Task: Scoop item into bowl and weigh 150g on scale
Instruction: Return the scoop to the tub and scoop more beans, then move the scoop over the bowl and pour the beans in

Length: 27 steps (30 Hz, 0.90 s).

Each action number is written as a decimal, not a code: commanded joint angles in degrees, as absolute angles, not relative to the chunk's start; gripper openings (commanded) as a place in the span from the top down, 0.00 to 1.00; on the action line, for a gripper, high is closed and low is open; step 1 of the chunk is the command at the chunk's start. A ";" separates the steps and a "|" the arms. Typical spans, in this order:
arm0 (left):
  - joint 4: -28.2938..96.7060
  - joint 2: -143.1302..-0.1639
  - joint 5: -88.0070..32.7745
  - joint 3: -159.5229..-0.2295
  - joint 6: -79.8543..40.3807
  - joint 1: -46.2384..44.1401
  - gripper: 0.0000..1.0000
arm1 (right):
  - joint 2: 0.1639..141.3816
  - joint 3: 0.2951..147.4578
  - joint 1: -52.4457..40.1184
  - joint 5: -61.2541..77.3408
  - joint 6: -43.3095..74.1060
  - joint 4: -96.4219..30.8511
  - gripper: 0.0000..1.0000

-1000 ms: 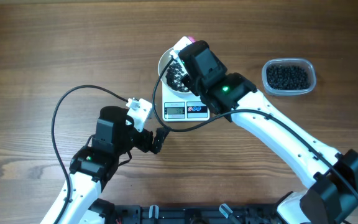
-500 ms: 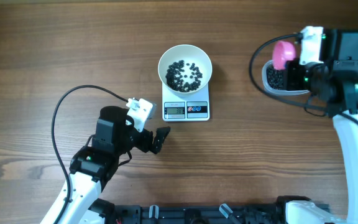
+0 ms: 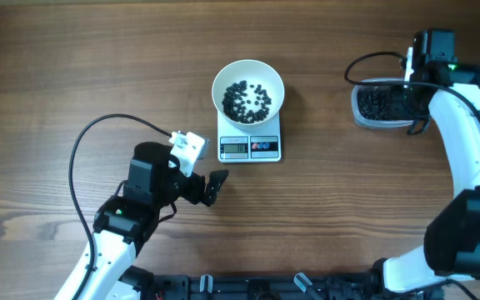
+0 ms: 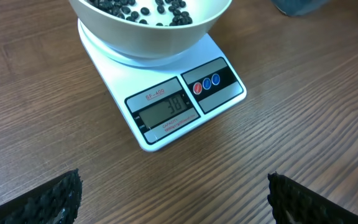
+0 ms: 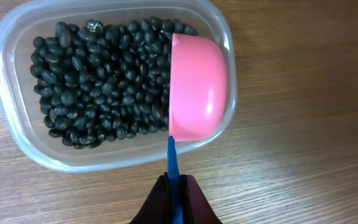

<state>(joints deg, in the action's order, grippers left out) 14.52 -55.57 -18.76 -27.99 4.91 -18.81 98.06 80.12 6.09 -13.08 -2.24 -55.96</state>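
Observation:
The white bowl [image 3: 248,90] stands on the small white scale [image 3: 250,147], with a thin layer of black beans [image 3: 248,98] inside. In the left wrist view the bowl [image 4: 148,43] and scale [image 4: 166,109] lie just ahead. My left gripper [image 3: 215,185] [image 4: 174,199] rests open near the scale's front left, with nothing between its fingers. My right gripper [image 5: 174,186] is shut on the blue handle of a pink scoop [image 5: 194,87]. The scoop is tipped on its side at the right end of the beans [image 5: 98,87] in the clear tub [image 5: 17,143].
The clear tub [image 3: 365,117] sits at the far right of the wooden table, with the right arm [image 3: 465,167] arching over it. A black cable [image 3: 82,150] loops to the left of the left arm.
My right arm has swung away from the bowl to the tub on the right, carrying the pink scoop, and lowered it among the beans. The left arm has not moved.

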 commanded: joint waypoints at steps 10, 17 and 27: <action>14.37 -55.53 -18.59 -29.15 5.58 -18.90 0.00 | 100.95 80.14 6.46 8.84 -7.07 -54.52 0.96; 14.37 -55.53 -18.59 -29.15 5.56 -18.90 0.00 | 100.95 80.14 11.51 20.38 -7.51 -55.81 0.96; 14.37 -55.53 -18.59 -29.15 5.58 -18.90 0.00 | 101.93 80.14 16.23 28.21 -8.23 -57.01 0.96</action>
<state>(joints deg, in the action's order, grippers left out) 14.52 -55.57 -18.76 -27.99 4.91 -18.81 100.29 80.14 16.45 23.44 -7.79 -56.80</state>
